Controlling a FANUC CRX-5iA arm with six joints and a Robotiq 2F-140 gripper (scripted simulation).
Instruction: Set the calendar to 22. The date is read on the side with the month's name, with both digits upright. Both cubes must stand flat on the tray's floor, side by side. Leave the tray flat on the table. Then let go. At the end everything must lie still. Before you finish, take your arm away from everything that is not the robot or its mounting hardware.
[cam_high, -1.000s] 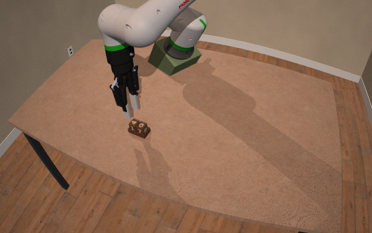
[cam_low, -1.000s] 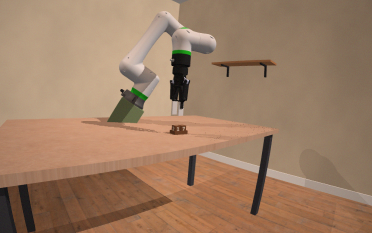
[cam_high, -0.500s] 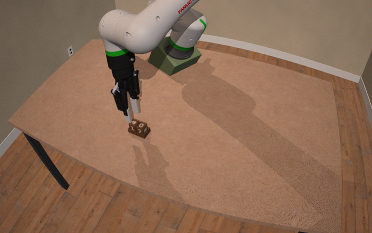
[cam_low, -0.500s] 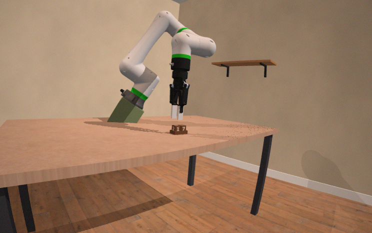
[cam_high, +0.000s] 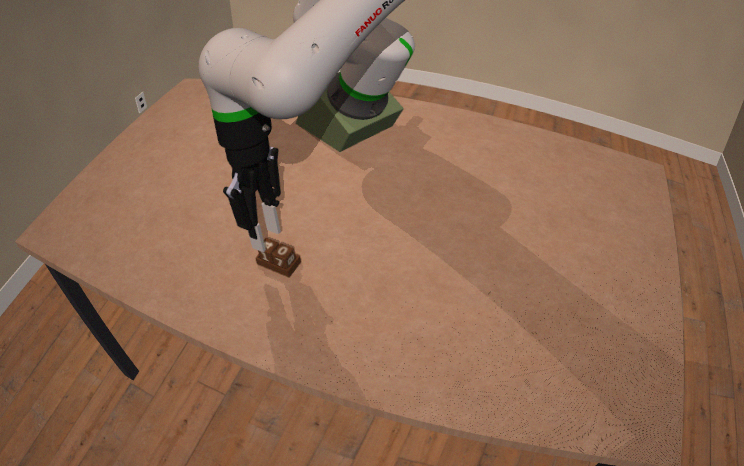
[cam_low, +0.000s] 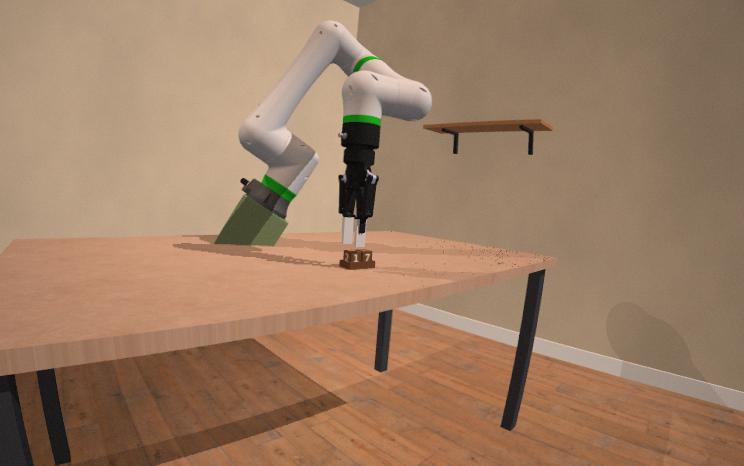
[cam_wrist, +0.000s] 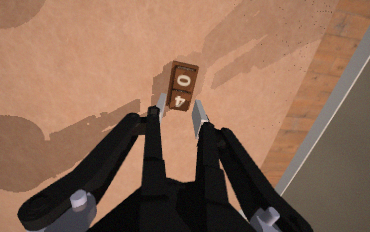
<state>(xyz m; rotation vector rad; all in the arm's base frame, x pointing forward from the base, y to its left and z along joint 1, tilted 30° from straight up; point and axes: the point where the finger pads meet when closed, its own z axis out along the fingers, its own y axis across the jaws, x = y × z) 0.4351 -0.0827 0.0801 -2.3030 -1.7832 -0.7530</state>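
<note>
The small brown calendar tray (cam_high: 289, 269) (cam_low: 356, 266) lies flat on the table (cam_high: 439, 263). Two brown cubes stand side by side in it. In the wrist view their tops show a 0 (cam_wrist: 183, 80) (cam_high: 285, 253) and a 4 (cam_wrist: 179, 99) (cam_high: 272, 245). In the exterior view the cubes' visible side faces (cam_low: 357, 256) read 2, 1, 7 from left to right. My gripper (cam_high: 265, 236) (cam_low: 354, 241) (cam_wrist: 179, 104) points straight down just above the cube with the 4. Its fingers stand partly apart with nothing between them, one on each side of that cube as the wrist view shows it.
The arm's green base (cam_high: 351, 120) (cam_low: 249, 225) stands at the back of the table. A wall shelf (cam_low: 487, 126) hangs off to the right, far from the table. The table's near edge (cam_high: 219, 351) is well away from the tray.
</note>
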